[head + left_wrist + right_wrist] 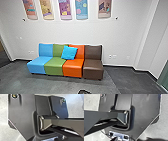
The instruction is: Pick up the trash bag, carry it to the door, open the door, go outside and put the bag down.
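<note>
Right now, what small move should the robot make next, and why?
Perhaps a gentle turn rather than driving straight on: the row of coloured seats stands ahead, with the wall behind it. Which way to turn, I can't tell.

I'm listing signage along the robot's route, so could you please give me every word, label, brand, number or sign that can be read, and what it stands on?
No text can be read with certainty, so none is quoted.
Colourful wall panels: any lettering is too small to read.
Wall sockets: any markings are too small to read.
Bright blue cushion: no lettering visible.
</note>
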